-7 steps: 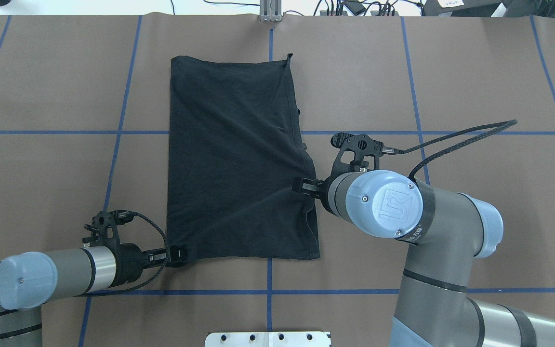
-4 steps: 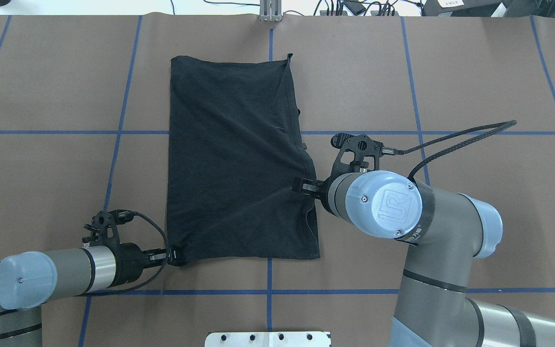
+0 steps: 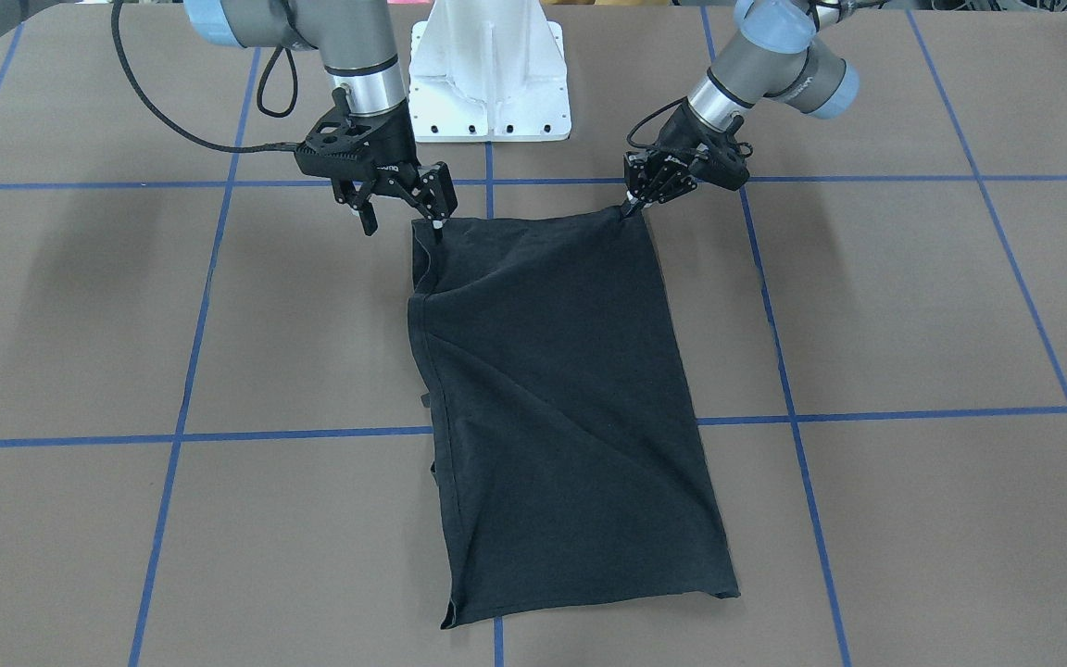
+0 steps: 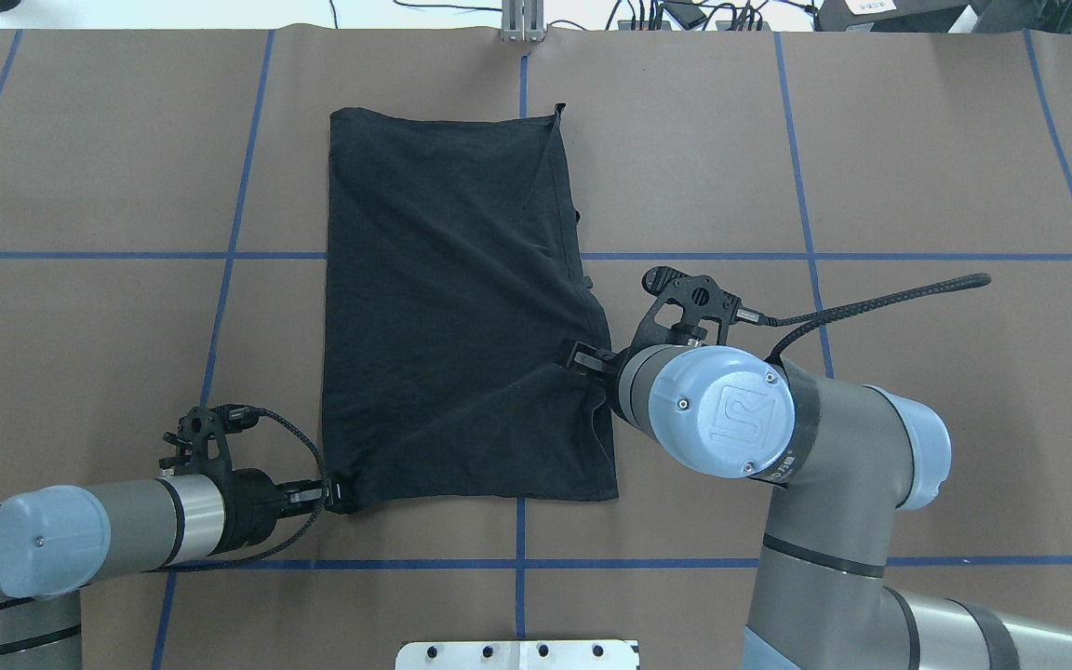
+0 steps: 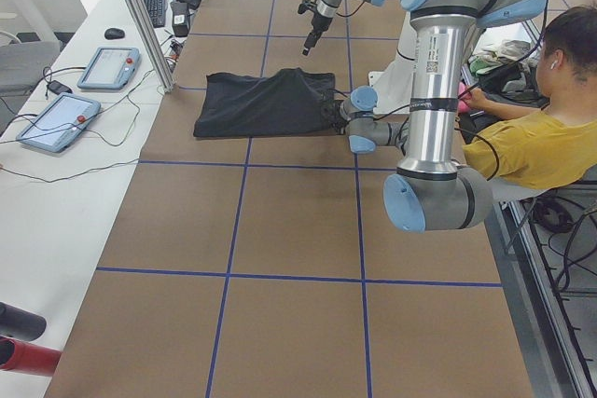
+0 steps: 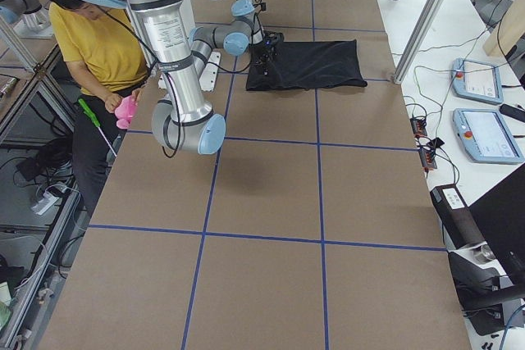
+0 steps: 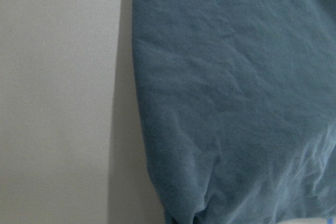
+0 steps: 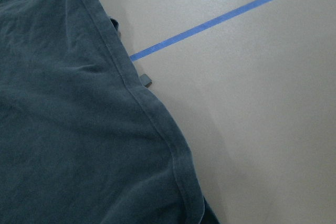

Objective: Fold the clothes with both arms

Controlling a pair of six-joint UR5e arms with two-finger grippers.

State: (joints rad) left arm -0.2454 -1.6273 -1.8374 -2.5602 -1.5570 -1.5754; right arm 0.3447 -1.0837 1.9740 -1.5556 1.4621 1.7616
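Left end effector (image 4: 335,493) clenched on the 7 o'clock corner of the black T-shirt (image 4: 452,307) seen from overhead, right end effector (image 3: 402,225) spread open at its 4 o'clock edge, both fingers above the cloth, shirt lying as a long rectangle on the table (image 4: 917,140).

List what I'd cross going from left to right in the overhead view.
left arm → black T-shirt → right arm
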